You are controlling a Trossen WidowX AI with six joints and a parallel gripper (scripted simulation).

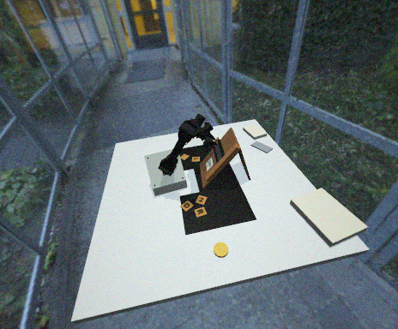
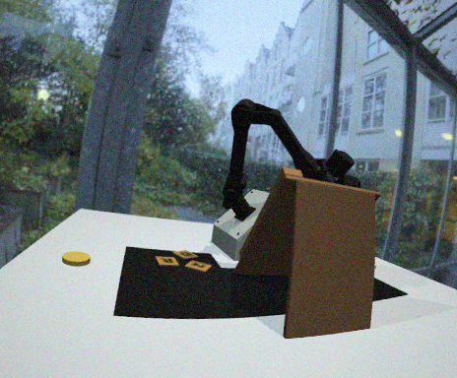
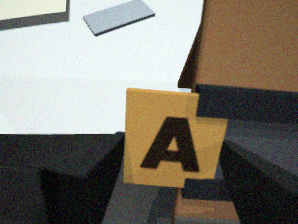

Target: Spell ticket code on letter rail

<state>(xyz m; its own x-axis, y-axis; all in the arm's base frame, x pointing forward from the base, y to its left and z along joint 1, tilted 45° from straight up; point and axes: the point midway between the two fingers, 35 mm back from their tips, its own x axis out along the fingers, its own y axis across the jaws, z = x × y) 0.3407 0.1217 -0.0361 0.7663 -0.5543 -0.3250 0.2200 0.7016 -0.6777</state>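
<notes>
Top view: one sloped board [image 1: 226, 156], one ticket [image 1: 209, 163], five loose letter tiles, one yellow disc [image 1: 220, 249] are counted on the counter [image 1: 129, 257].
Exterior view: three tiles are seen.
Wrist view: one "A" tile [image 3: 167, 145] is clamped upright between part-closed fingers, beside the board.

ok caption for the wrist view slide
Claw holding the yellow A tile upright beside the brown board, above the white counter.

Orange "A" tile [image 3: 167, 145] upright, clamped at board [image 3: 245, 45]
</notes>
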